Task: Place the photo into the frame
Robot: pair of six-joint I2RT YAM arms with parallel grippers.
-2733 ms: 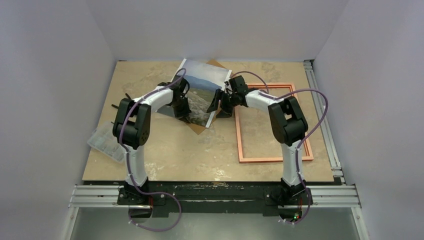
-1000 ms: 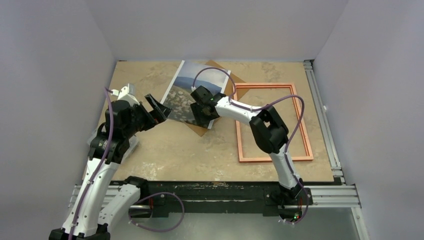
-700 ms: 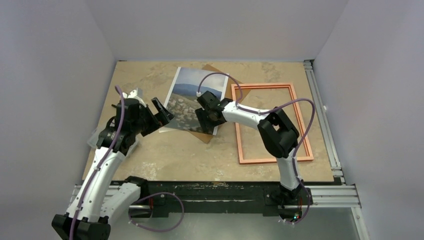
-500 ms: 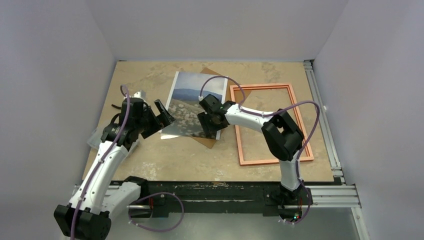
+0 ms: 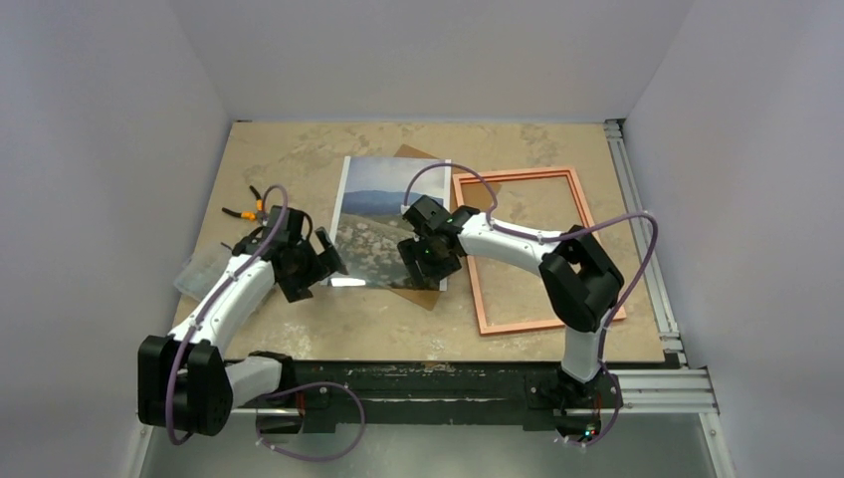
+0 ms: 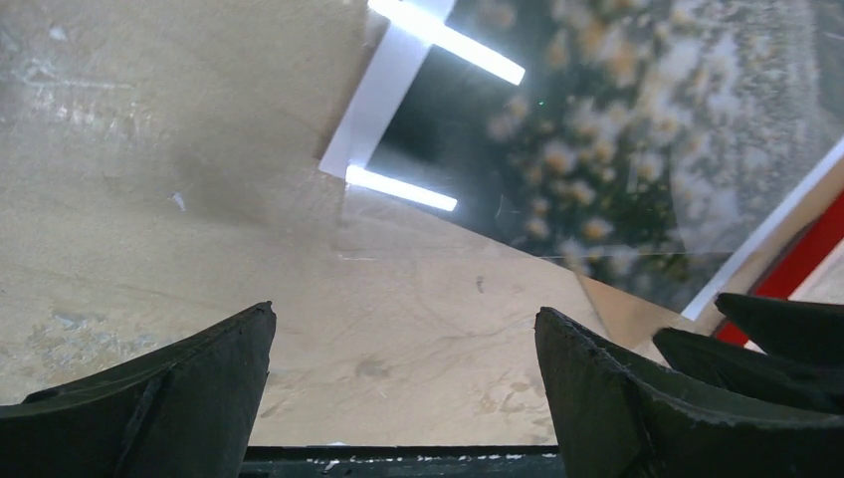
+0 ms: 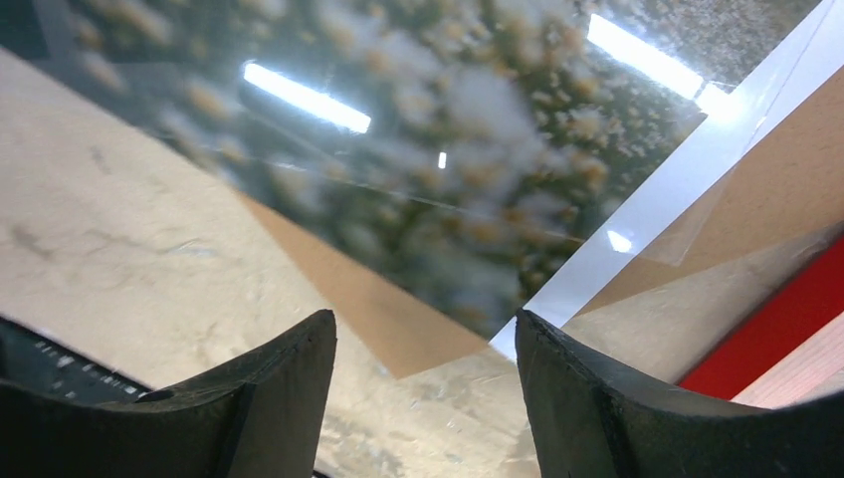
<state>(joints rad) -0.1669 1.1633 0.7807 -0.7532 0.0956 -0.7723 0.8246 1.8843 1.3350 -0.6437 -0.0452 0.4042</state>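
Top external: frame (image 5: 518, 174) lies flat, right of right gripper (image 5: 423, 261). Photo (image 5: 383, 204) lies on brown backing board (image 5: 425, 296), between both grippers. Right gripper part open, empty, over photo's near corner; left gripper (image 5: 323, 261) wide open, empty, photo's corner just ahead.

**Marbled Table With Frame, Board and Print**

A beige, marbled table (image 5: 299, 329) is seen. The frame (image 5: 518, 174) is laid flat on its right half. Just beside it, a brown backing board (image 5: 418, 294) is laid at a slant. The photo (image 5: 383, 189) is spread over the board, its near-left corner on the tabletop. A small orange-handled tool (image 5: 244, 210) and a clear plastic packet (image 5: 199, 277) are found near the left edge.
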